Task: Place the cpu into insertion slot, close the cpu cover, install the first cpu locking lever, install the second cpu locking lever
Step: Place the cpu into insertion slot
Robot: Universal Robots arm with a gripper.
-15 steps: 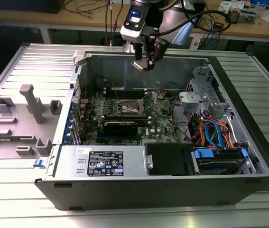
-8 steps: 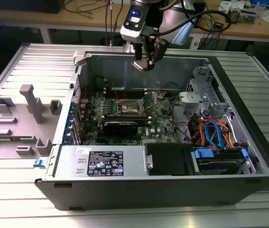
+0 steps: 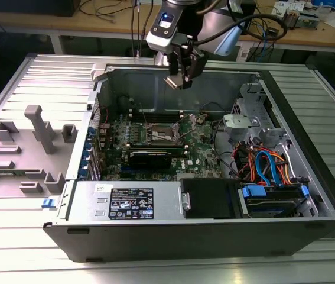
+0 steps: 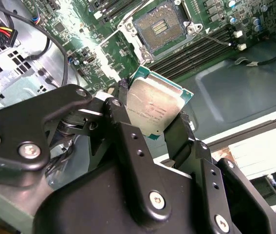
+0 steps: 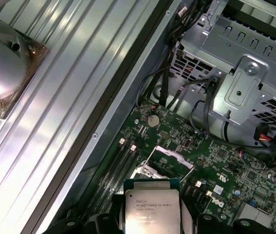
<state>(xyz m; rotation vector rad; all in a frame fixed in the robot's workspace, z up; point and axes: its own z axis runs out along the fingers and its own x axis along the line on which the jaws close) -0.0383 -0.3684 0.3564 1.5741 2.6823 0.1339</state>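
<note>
The gripper (image 4: 151,116) has its fingers clamped on the cpu (image 4: 153,100) by two edges, in mid-air above the open computer case (image 3: 185,242) — well apart from the uncovered insertion slot (image 4: 159,24)

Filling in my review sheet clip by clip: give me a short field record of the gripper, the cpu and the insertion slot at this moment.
gripper: shut on the cpu, hovering above the open computer case
cpu: gripped by opposite edges, silver top visible in both wrist views
insertion slot: empty, dark centre exposed
progress: cpu not yet placed
</note>
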